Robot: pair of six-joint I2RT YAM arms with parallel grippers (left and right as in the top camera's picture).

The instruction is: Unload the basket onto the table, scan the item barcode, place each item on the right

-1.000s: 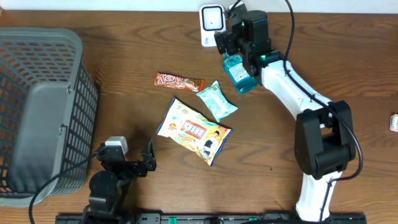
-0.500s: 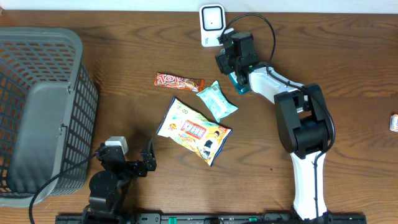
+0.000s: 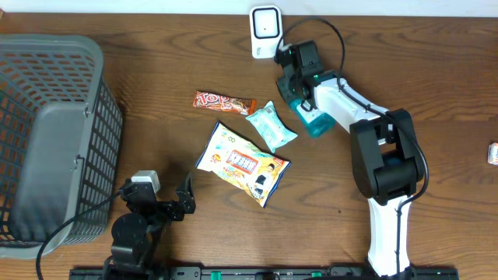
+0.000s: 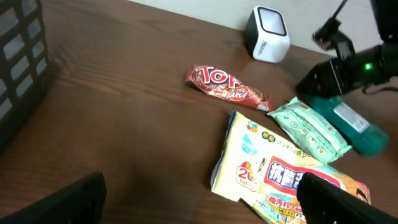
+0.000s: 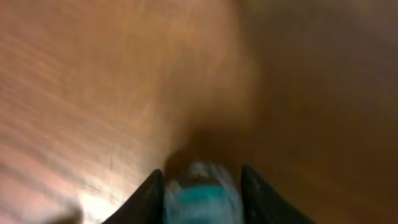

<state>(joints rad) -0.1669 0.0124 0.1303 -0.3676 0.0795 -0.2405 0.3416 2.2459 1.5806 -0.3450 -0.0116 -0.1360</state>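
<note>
Teal bottle [image 3: 316, 121] is the item we take to be up for scanning. From overhead it lies on the bench [image 3: 156, 70], just right of the green pouch [image 3: 271, 126] and apart from the white scanner [image 3: 265, 31] at the far edge. The right tool [image 3: 298, 92] sits over the bottle's far end, with the arm covering part of it. The left tool [image 3: 185, 201] is parked well away at the front of the bench, near the basket [image 3: 47, 54]. The chocolate bar [image 3: 224, 101] and the snack packet [image 3: 243, 163] lie untouched.

From the left wrist we see that tool's fingers spread wide at the bottom corners with nothing between them. Beyond them the bottle lies on its side with its label turned up, the dark right tool at its end. The scanner's window faces up and not toward the bottle.

From the right wrist the picture is blurred, but the two dark fingers stand narrowed on either side of a teal and whitish shape. That shape, the bottle's end, fills the gap between them. We read this as a grip on the bottle, though we cannot tell how firm it is.

By our judgement the task is at its start. The bottle is in hand but not yet lifted or shown to the scanner. It is left to raise it, find the barcode, which we cannot see, and turn it toward the scanner's window.
</note>
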